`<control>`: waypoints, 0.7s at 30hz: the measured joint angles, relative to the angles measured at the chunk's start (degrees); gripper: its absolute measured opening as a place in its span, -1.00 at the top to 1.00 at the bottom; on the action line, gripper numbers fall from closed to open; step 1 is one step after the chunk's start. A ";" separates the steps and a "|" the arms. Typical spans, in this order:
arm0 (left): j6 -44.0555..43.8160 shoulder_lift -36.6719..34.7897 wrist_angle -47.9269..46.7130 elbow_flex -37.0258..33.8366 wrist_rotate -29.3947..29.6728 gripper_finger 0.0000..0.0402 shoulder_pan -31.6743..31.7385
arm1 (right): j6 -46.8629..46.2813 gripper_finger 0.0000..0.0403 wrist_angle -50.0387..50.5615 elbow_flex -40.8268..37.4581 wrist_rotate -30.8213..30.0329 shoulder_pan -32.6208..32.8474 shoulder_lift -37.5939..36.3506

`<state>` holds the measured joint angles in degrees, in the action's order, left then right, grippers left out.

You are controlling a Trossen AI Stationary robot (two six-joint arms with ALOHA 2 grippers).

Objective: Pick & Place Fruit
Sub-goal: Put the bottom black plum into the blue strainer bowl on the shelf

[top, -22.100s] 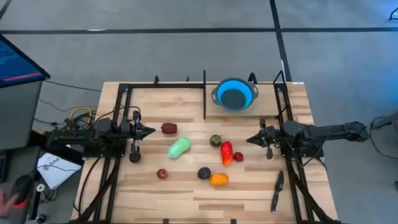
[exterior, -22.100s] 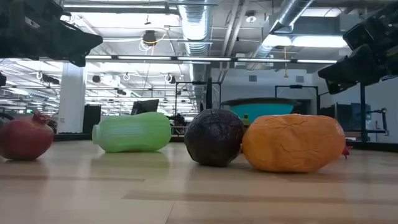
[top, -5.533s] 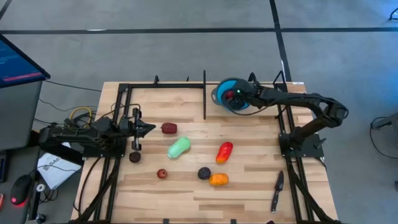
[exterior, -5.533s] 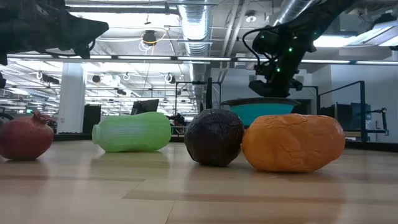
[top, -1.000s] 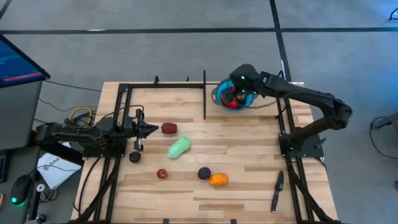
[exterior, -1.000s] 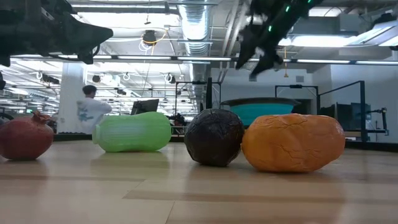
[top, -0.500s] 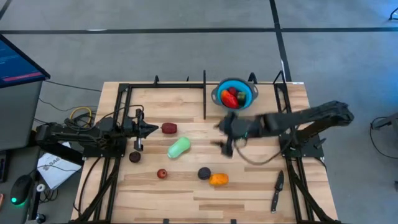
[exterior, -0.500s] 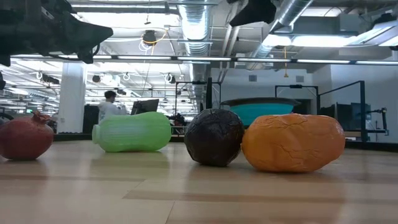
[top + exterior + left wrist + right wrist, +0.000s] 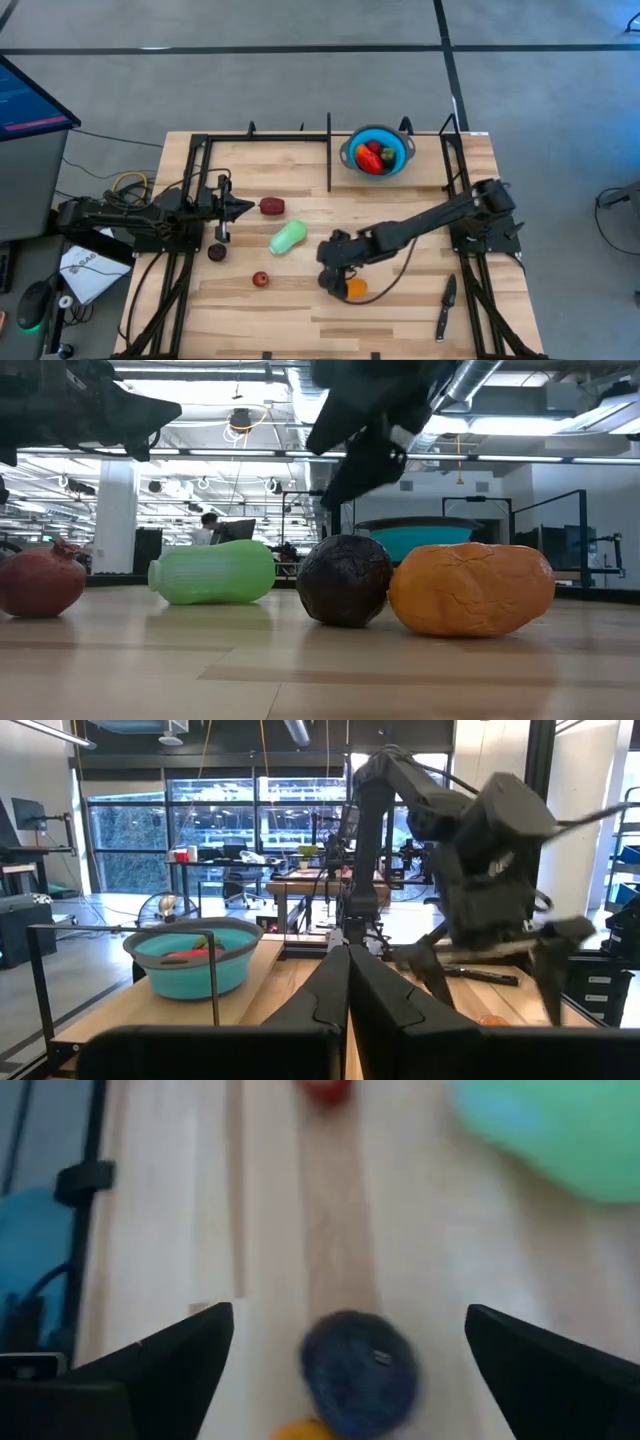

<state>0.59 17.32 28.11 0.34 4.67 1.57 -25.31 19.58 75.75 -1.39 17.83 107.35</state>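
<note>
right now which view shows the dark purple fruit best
The low view: the dark purple fruit fills the middle, unobstructed, touching the orange fruit. The right wrist view shows it blurred between the open right pincer fingers. In the high view the right arm hides it. The left wrist view does not show it.

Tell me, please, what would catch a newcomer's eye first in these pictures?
Most striking is the right arm stretched across the table, its open right gripper poised over the dark purple fruit beside the orange fruit. At the table's far edge, the blue bowl holds red and green pieces. The left gripper waits at the left side near the maroon fruit, with the pale green fruit lying mid-table.
</note>
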 joint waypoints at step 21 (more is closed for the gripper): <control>-0.01 1.86 0.05 0.01 0.02 0.99 -0.01 | -3.21 -0.66 4.18 1.81 1.55 -0.64 8.22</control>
<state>0.58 19.18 28.16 0.35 4.69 1.56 -28.51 23.75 77.56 0.16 17.19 115.57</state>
